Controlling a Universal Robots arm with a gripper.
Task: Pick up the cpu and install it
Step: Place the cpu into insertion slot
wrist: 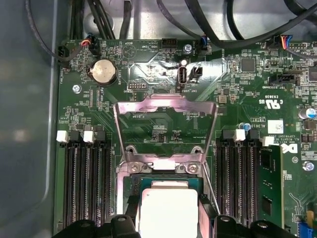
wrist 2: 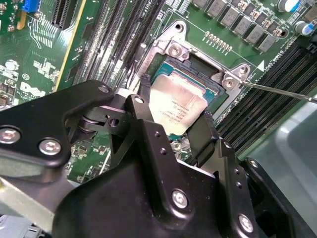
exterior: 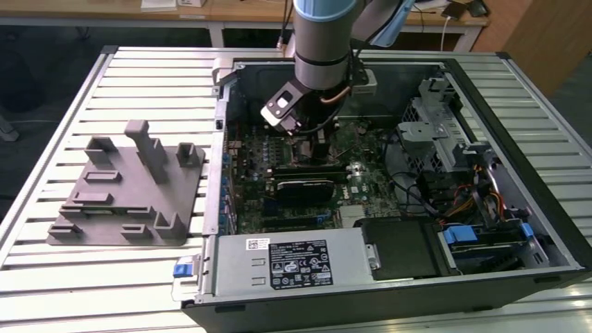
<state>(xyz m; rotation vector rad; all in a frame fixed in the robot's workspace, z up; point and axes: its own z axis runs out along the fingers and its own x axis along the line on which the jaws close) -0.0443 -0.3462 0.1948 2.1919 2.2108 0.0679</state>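
Clamping the cpu [wrist 2: 179,101] by 2 opposite edges, the gripper [wrist 2: 174,108] holds it at the open socket [wrist 2: 172,49].

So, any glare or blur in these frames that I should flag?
First wrist view: the chip is washed out, glare streaks the raised metal frame, and the case wall is blurred. Second wrist view: print on the chip is readable. Exterior view: even light, dimmer inside the case.
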